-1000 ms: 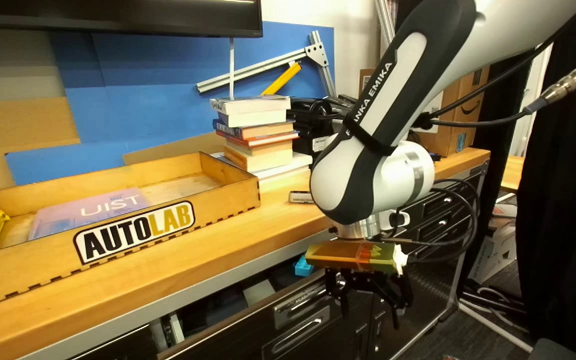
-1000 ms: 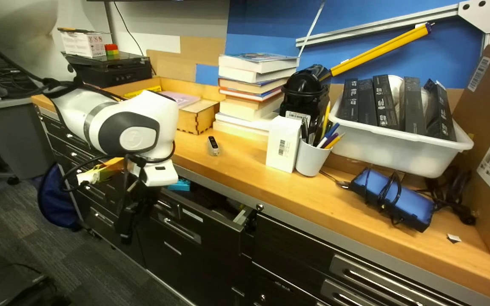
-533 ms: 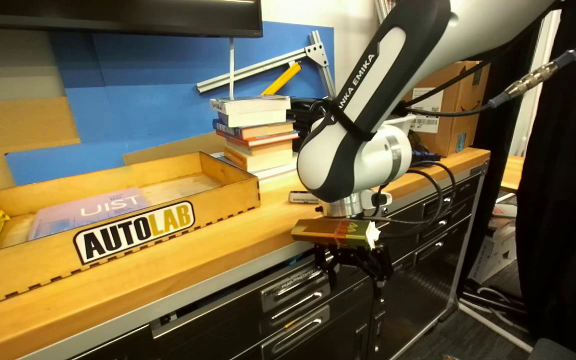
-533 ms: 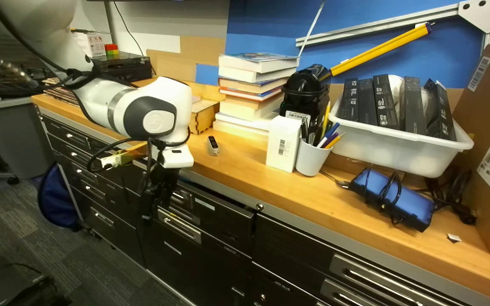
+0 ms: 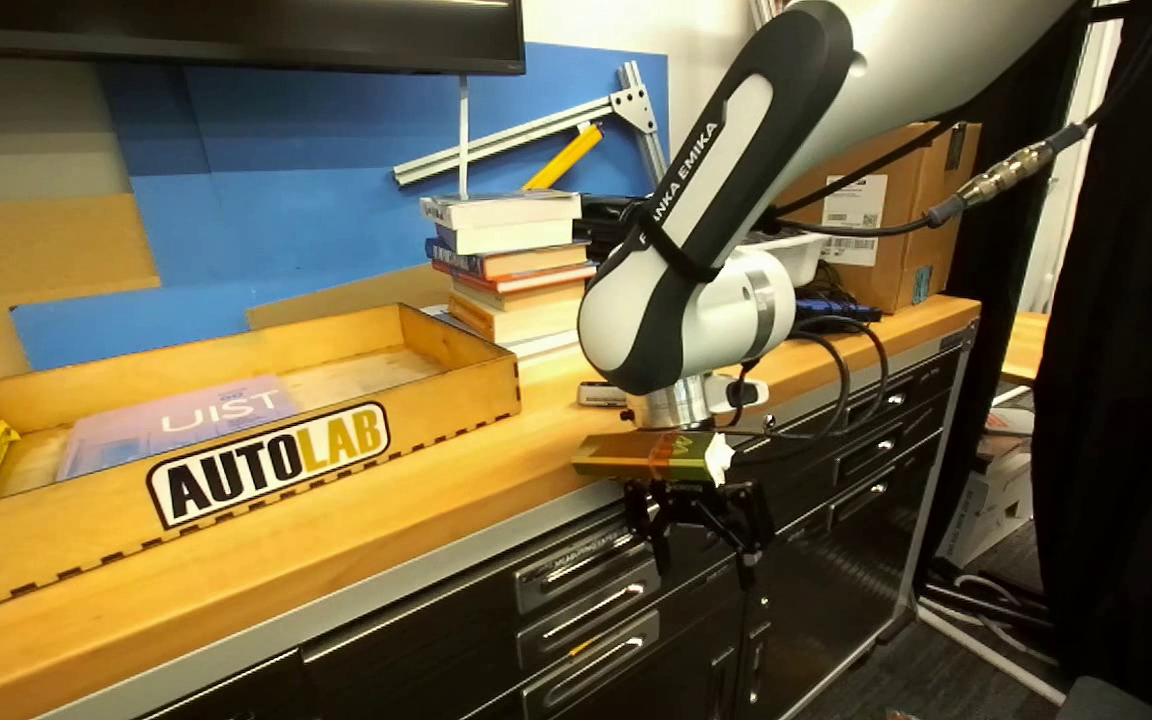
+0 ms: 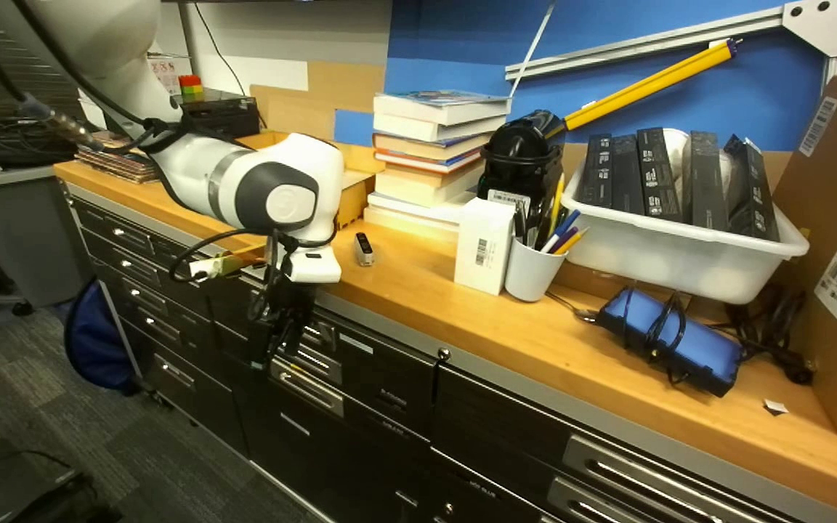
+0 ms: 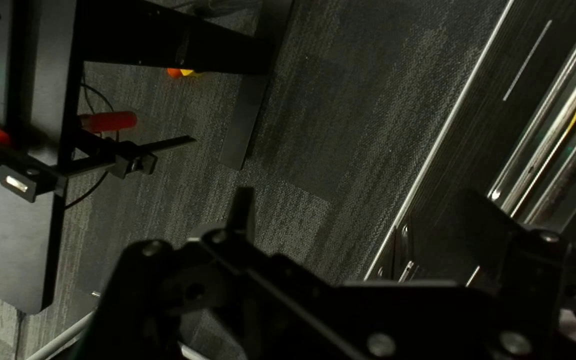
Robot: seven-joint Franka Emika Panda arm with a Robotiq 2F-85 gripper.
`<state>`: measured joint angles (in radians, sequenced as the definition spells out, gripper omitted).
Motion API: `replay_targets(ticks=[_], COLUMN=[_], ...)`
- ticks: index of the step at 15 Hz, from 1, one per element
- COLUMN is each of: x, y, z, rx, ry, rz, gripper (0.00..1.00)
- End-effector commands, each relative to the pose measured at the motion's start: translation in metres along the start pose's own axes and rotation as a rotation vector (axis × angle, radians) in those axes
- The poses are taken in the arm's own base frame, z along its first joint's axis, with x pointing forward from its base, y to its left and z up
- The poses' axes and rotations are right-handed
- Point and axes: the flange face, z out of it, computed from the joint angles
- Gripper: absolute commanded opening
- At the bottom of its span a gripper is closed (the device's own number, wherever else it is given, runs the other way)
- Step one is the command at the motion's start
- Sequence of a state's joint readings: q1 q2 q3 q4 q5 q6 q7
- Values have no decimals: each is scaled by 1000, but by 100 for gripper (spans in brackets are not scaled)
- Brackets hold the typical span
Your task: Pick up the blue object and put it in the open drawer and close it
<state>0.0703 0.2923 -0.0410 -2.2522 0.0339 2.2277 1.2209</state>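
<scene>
The drawer (image 5: 416, 635) is shut, or very nearly so, under the bench top. Its dark front also shows in an exterior view (image 6: 386, 370). The blue block is out of view, hidden behind the drawer front. My gripper (image 5: 706, 577) hangs pointing down just in front of the drawer's handle end. In the wrist view my gripper (image 7: 358, 196) has its fingers (image 7: 242, 212) wide apart with nothing between them. I cannot tell whether the gripper touches the drawer front.
The wooden bench top (image 5: 336, 530) overhangs the drawers. On it stand the AUTOLAB tray (image 5: 456, 385), a book stack (image 5: 516, 270) and a white bin (image 6: 680, 250). A pen cup (image 6: 532, 269) stands near a white box (image 6: 484, 247). Carpet floor (image 7: 293, 215) lies below.
The drawer has slid in from open to shut, and the blue block seen inside it has gone from view. My arm and gripper have moved toward the bench and somewhat up. The gripper stays open.
</scene>
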Motion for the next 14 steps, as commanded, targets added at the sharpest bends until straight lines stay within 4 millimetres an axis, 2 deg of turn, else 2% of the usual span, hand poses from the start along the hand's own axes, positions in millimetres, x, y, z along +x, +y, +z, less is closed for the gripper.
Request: replay_targets(ticks=[1, 4, 6, 10, 14], x=[3, -5, -18, -62, -123], y=[-13, -8, 5, 43, 80], z=[-13, -22, -38, -85, -139], rx=[36, 58, 99, 195, 175], ry=[59, 67, 68, 152, 237], rz=[80, 111, 99, -49, -265], gripper=[100, 100, 100, 100, 100])
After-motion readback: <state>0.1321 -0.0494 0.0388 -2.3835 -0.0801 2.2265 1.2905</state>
